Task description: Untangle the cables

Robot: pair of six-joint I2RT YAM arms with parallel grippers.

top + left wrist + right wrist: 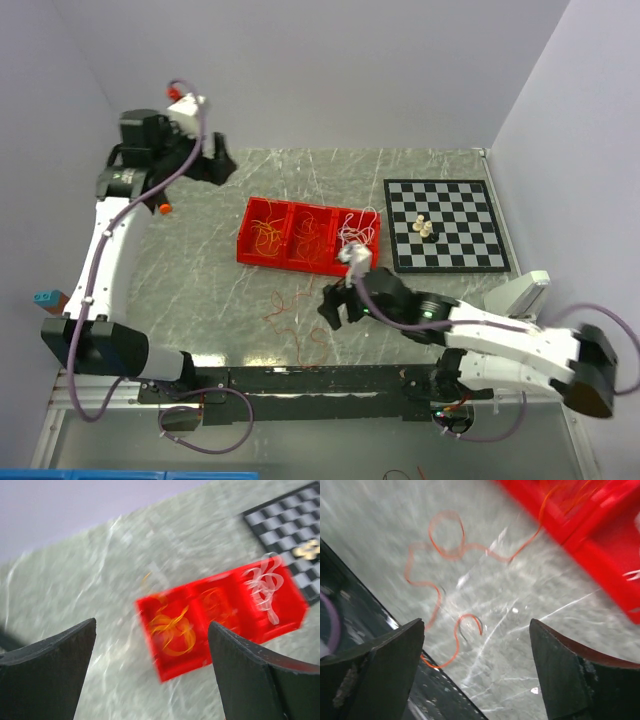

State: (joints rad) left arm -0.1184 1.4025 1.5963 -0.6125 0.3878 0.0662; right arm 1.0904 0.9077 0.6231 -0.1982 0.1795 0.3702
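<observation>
The cables lie sorted in a red tray (290, 264) with three compartments: yellow strands (265, 232) on the left, orange (310, 232) in the middle, white (358, 228) on the right. One loose orange cable (290, 315) snakes over the table in front of the tray. It shows in the right wrist view as a curly strand (440, 550) whose far end runs up to the tray wall (600, 565). My right gripper (335, 305) (477, 625) hovers open just right of that strand, holding nothing. My left gripper (215, 165) (152, 625) is open and empty at the back left, facing the tray (185, 662).
A chessboard (445, 225) with a few pale pieces (423, 228) lies right of the tray. A small orange object (163, 208) sits by the left arm and a blue block (45, 297) at the far left. A black rail (300, 380) runs along the near edge.
</observation>
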